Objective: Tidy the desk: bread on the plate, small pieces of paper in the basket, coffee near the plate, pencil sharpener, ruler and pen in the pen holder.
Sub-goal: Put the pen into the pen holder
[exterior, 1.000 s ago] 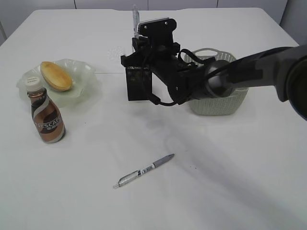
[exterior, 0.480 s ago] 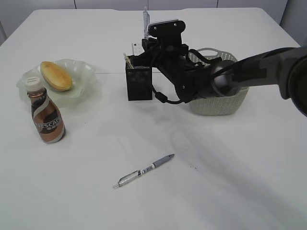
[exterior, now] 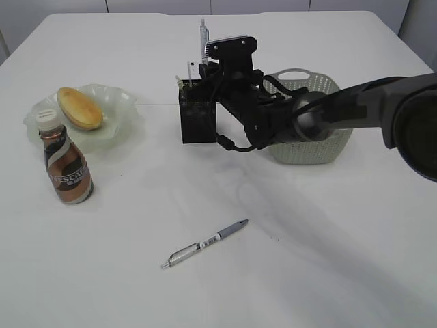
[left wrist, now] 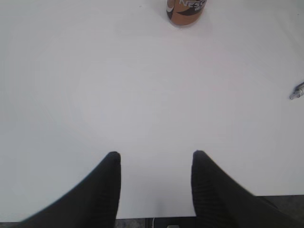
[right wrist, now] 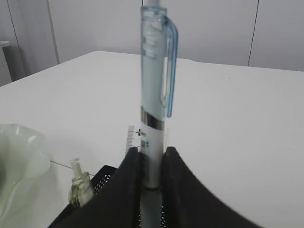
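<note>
My right gripper (exterior: 207, 63) (right wrist: 152, 154) is shut on a pale-blue clip pen (right wrist: 155, 90) (exterior: 203, 32), upright just above the black mesh pen holder (exterior: 198, 121) (right wrist: 102, 183). A clear ruler (right wrist: 131, 137) (exterior: 193, 69) stands in the holder, with a small greenish translucent thing (right wrist: 80, 187) that may be the pencil sharpener. Another pen (exterior: 205, 244) lies on the desk (exterior: 328, 225). The bread (exterior: 80, 107) lies on the green plate (exterior: 123, 109); the coffee (exterior: 65, 167) (left wrist: 186, 8) stands beside it. My left gripper (left wrist: 156, 156) is open over bare desk. No paper pieces show.
The perforated basket (exterior: 311, 147) stands right of the pen holder, partly behind my right arm (exterior: 341, 109). The lying pen's tip (left wrist: 297, 91) shows at the right edge of the left wrist view. The desk's near edge runs just below my left fingers.
My right gripper carried the upright pen slightly rightward above the pen holder, then a little lower. The left gripper shows no change.
</note>
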Controlling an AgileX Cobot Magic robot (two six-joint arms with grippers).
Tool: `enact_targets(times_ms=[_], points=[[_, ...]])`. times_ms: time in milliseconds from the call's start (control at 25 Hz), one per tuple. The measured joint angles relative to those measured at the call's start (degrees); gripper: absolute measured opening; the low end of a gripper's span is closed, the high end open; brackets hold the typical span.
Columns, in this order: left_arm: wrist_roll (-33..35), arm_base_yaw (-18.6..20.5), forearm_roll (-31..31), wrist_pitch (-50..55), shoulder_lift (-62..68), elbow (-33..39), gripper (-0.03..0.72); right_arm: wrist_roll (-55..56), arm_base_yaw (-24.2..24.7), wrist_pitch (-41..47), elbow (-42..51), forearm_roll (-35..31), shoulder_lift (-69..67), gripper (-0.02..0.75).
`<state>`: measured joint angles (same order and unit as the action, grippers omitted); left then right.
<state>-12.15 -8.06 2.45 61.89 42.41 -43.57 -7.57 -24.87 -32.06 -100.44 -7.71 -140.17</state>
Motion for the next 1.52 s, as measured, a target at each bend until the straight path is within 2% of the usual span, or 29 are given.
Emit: enact_targets(times_ms=[1520], points=[[0.0,0.0,0.0,-0.1,0.0,0.0,0.361,0.0,0.0,-3.0,-1.2,-0.1,-1.4,0.08]])
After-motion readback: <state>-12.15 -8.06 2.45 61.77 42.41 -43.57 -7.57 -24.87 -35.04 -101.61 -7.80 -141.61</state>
